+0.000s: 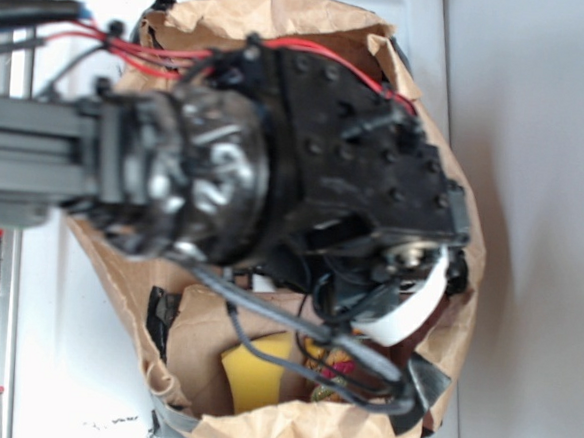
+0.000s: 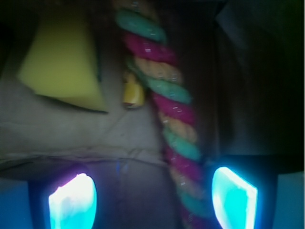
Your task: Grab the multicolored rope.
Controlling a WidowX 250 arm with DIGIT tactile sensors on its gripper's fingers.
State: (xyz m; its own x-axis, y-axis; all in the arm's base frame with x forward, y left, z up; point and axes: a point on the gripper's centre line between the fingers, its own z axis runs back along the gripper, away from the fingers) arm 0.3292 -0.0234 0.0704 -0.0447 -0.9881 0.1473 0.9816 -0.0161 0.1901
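The multicolored rope (image 2: pixel 164 90), a thick twist of green, magenta-red and yellow-orange strands, runs from the top centre of the wrist view down between my fingers. It lies on the brown paper floor of the bag. My gripper (image 2: pixel 152 200) is open and straddles the rope's lower end. The rope passes close to the right fingertip (image 2: pixel 233 198) and far from the left fingertip (image 2: pixel 71 205). From the exterior view only a small patch of the rope (image 1: pixel 333 374) shows under cables, and the arm's black body (image 1: pixel 356 163) hides the fingers.
A yellow sponge wedge (image 2: pixel 62 62) lies left of the rope, also the yellow sponge (image 1: pixel 256 375) in the exterior view. A small yellow piece (image 2: pixel 133 93) sits against the rope's left side. The brown paper bag (image 1: pixel 286 18) walls surround the arm; a dark bag wall (image 2: pixel 252 86) stands right.
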